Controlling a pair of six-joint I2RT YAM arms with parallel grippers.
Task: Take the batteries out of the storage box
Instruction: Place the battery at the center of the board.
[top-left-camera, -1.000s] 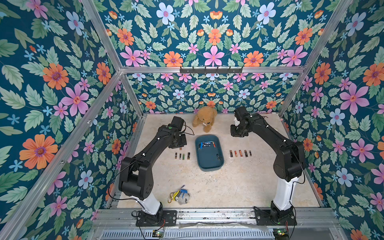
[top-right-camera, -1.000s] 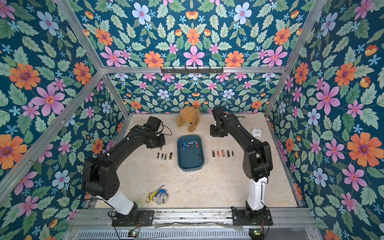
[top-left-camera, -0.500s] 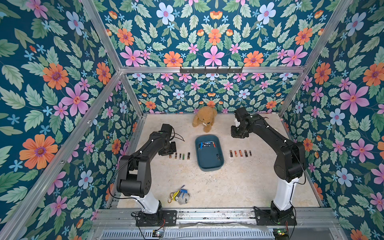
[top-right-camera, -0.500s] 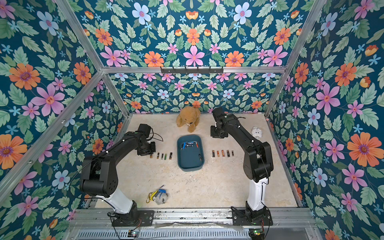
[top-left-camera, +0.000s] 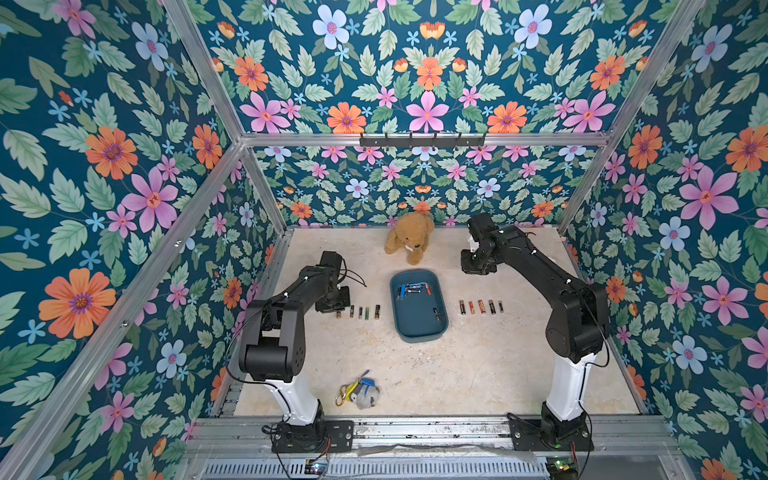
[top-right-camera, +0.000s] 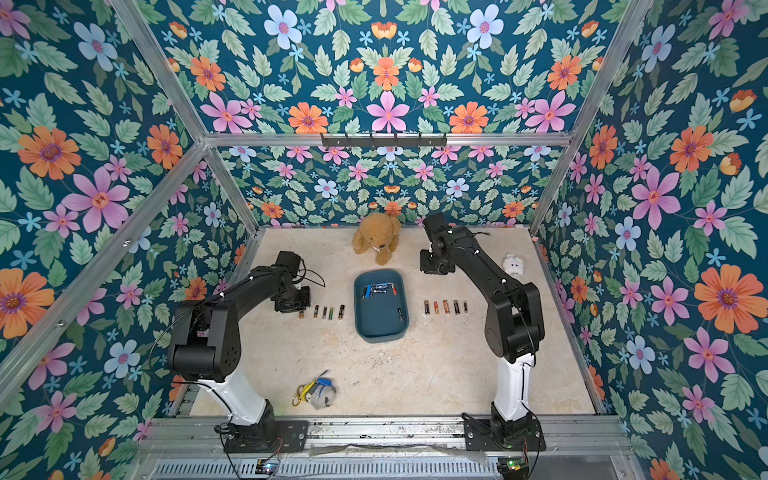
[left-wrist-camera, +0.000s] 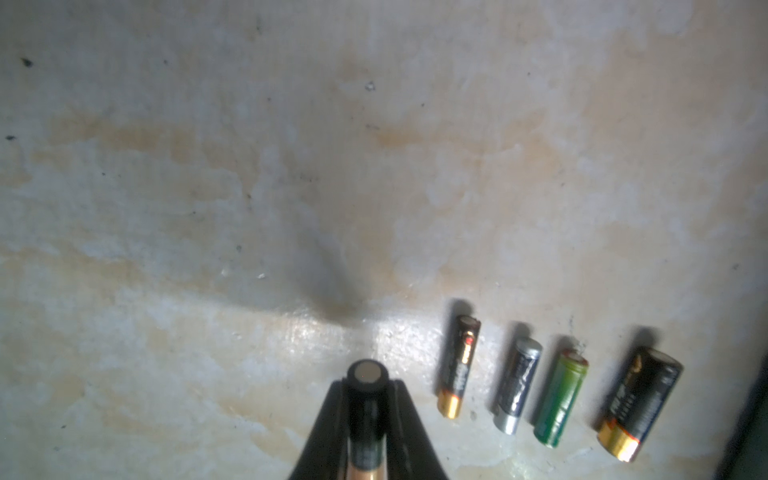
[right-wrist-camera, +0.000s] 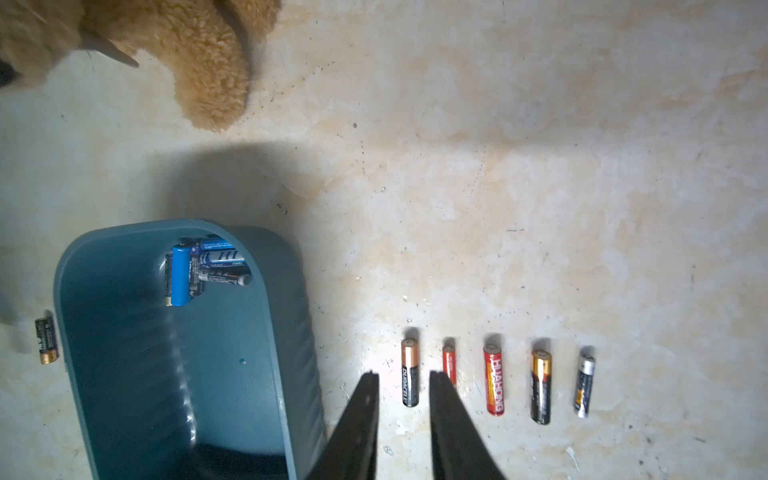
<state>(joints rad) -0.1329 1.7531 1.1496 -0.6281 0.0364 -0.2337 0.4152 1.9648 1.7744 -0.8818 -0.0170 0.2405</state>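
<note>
Pale surface (top-left-camera: 478, 374) carries everything. The storage box (top-left-camera: 419, 337) sits mid-surface between the two arms, its long side running from the bases toward the back wall. It's not empty: we see a cluster of batteries (top-left-camera: 411, 289) at its far end and a lone cell (top-left-camera: 436, 312) by the wall on the right arm's side. The left claw (left-wrist-camera: 367, 383) is down low at the outer end of the left row (top-left-camera: 364, 311), clamped on the held cell (left-wrist-camera: 367, 419). The right claw (right-wrist-camera: 403, 374) hangs above the right row (top-left-camera: 481, 306), jaws a narrow gap apart with nothing between them.

We judge the step to be setting the held cell down as the next one in the left row. To do it well:
- Lower it until it lies flat on the surface before letting go.
- Keep it parallel to its neighbours and just apart from the nearest.
- Open only a little, then lift straight up so the fingers don't nudge it.

It's round and will likely roll sideways if dropped. We cannot tell whether it touches the surface yet.

The held cell's long axis runs along the fingers, lined up with the four row cells beside it, bases to back wall. Its flat silver end points away from the wrist. The copper end sits back toward the wrist, same as the copper-ended neighbours.
</note>
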